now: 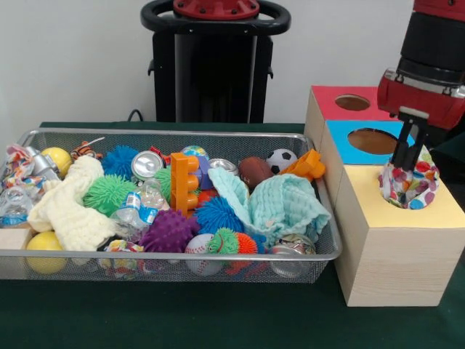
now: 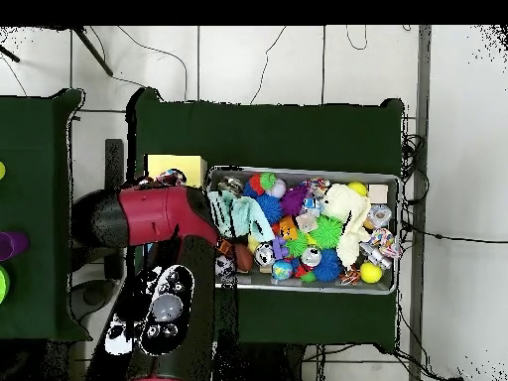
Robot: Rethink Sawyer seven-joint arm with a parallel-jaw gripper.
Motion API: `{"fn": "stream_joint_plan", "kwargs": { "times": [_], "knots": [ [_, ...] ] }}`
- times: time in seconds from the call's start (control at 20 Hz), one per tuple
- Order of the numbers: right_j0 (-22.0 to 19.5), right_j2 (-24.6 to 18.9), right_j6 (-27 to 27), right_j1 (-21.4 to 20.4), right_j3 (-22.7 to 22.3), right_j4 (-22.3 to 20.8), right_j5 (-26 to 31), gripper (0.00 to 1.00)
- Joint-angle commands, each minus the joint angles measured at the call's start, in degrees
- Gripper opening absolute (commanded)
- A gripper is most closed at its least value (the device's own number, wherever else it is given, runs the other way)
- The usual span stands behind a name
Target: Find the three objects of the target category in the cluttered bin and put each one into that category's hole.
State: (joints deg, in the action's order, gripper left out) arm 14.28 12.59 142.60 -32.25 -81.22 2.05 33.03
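Observation:
My gripper (image 1: 401, 166) hangs over the yellow-topped wooden box (image 1: 407, 214) at the right. It is shut on the white cloth with multicoloured dots (image 1: 412, 183), which sits bunched in the box's hole and hides it. The wire mesh bin (image 1: 182, 132) lies to the left, full of clutter. A cream knitted cloth (image 1: 73, 207) lies at its left end and a mint green cloth (image 1: 287, 207) at its right end. In the overhead view my arm (image 2: 164, 213) covers most of the yellow box (image 2: 177, 165); the bin (image 2: 303, 171), cream cloth (image 2: 347, 210) and mint cloth (image 2: 238, 213) show.
A blue-topped box (image 1: 341, 149) and a red-topped box (image 1: 327, 102) stand behind the yellow one. The bin also holds spiky rubber balls (image 1: 168, 231), an orange block (image 1: 183, 182), cans, small sports balls and plastic bottles. The pedestal (image 1: 214, 65) stands behind the bin.

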Motion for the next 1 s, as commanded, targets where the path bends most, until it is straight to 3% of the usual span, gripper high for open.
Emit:
{"fn": "stream_joint_plan", "kwargs": {
  "times": [0.05,0.2,0.75,1.0],
  "knots": [
    [-2.24,-5.19,-1.21,0.92,-9.5,-2.13,2.71,0.0],
    [-2.46,-5.84,-1.47,6.39,-8.33,-5.79,-7.49,0.0],
    [0.53,-3.49,-1.48,11.09,-1.54,-8.96,-3.96,0.0],
    [4.2,0.15,-5.0,14.06,3.18,-15.52,-3.76,0.0]
  ]
}}
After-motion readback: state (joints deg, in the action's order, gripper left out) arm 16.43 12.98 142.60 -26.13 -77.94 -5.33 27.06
